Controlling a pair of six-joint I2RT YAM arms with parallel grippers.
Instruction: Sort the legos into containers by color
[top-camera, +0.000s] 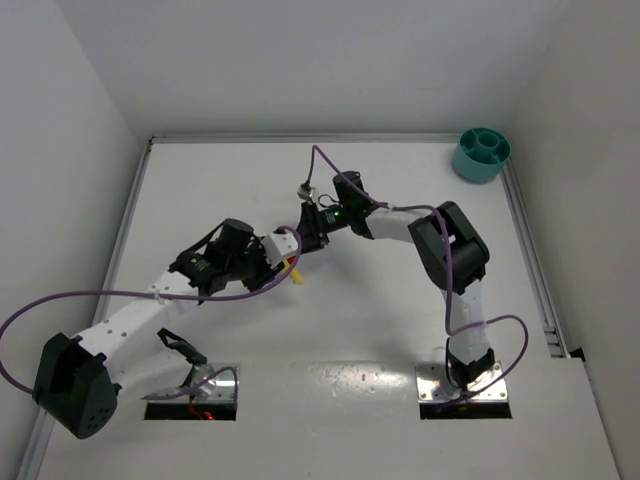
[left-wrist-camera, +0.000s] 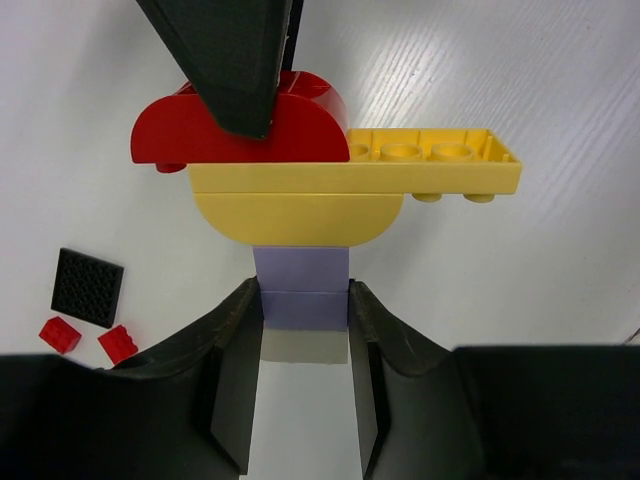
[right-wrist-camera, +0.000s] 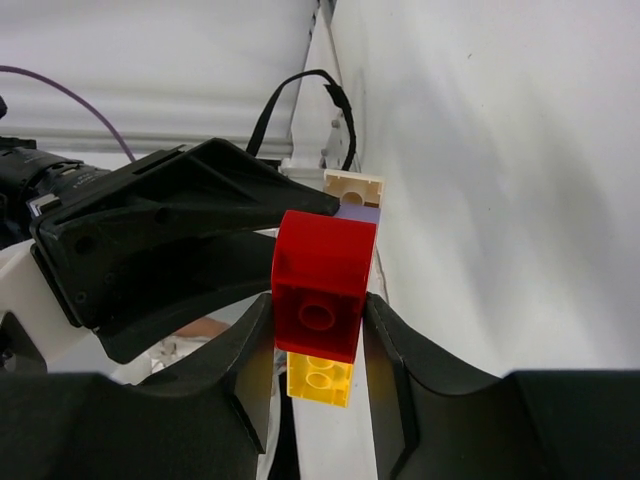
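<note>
A joined stack of legos is held between both grippers above the table. My left gripper (left-wrist-camera: 305, 300) is shut on the purple brick (left-wrist-camera: 300, 285) at the stack's base. Above it sit a yellow curved brick (left-wrist-camera: 295, 215), a long yellow plate (left-wrist-camera: 430, 165) and a red curved brick (left-wrist-camera: 180, 135). My right gripper (right-wrist-camera: 320, 320) is shut on the red brick (right-wrist-camera: 322, 285), with yellow (right-wrist-camera: 320, 378) below it. In the top view the grippers meet at mid-table (top-camera: 295, 245). The teal bowl (top-camera: 482, 153) stands far off at the back right.
A flat black lego plate (left-wrist-camera: 87, 287) and two tiny red bricks (left-wrist-camera: 60, 334) (left-wrist-camera: 118, 343) lie on the white table under the left gripper. White walls close the table at the left, back and right.
</note>
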